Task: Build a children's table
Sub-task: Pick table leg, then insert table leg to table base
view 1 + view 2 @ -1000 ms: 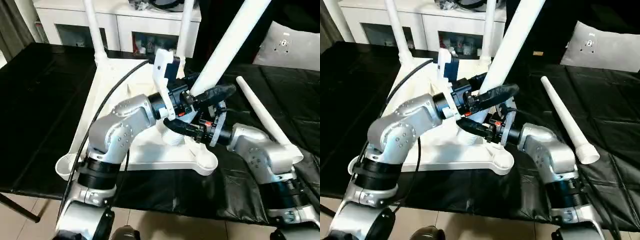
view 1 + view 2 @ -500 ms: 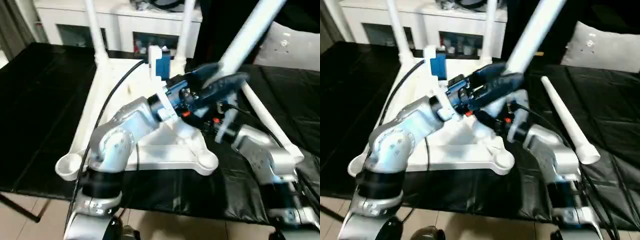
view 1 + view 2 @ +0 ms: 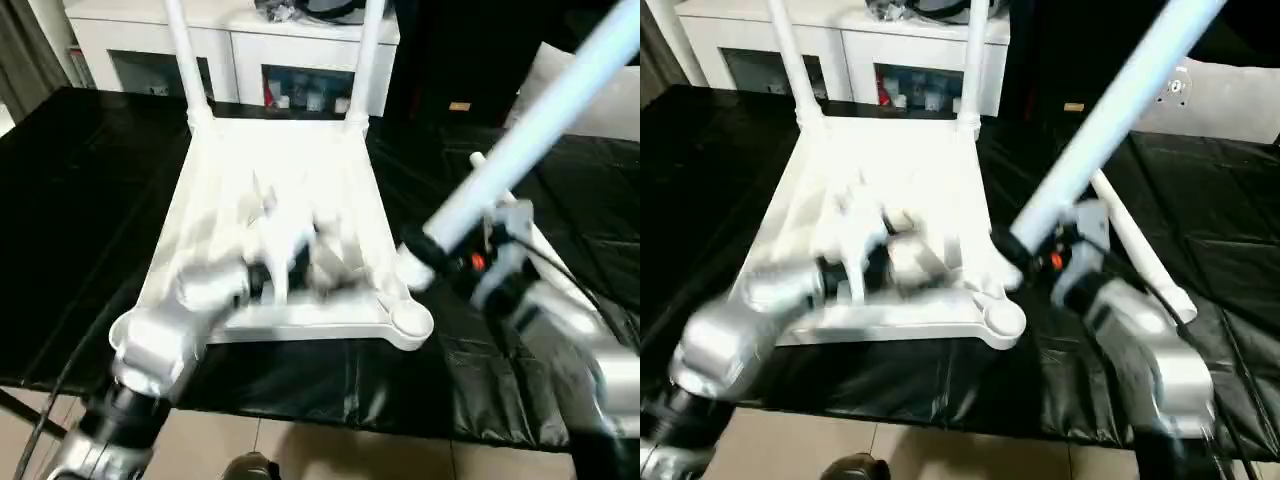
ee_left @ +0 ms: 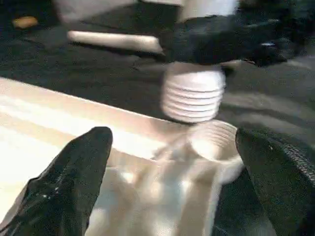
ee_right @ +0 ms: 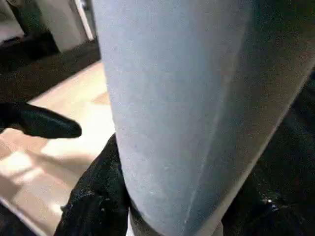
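Though much of the scene is smeared by motion, the stage of the build can be judged as follows.

Done: two legs (image 3: 182,55) are seen standing upright in the far corner sockets of the tabletop (image 3: 280,180), which lies underside-up on the black-covered counter (image 3: 70,200).

In hand: a third leg (image 3: 520,150) is gripped by the right gripper (image 5: 147,196), its fingers closed around the tube near the threaded end (image 4: 193,93); that end is held slanted just above the near right socket (image 4: 211,140) and is not yet seated (judged from the left wrist view).

Left: this leg is to be set and screwed in; the fourth leg (image 3: 1135,245) lies loose on the counter beside the right arm; the near left socket (image 3: 130,330) is judged empty.

Left gripper: the left gripper (image 4: 172,167) is held wide apart, grasping nothing, over the near part of the tabletop.

Hidden or unclear: the upper end of the held leg is cut off at the picture edge; the tops of the two standing legs are cropped too; the left forearm is blurred, so its exact pose cannot be told.
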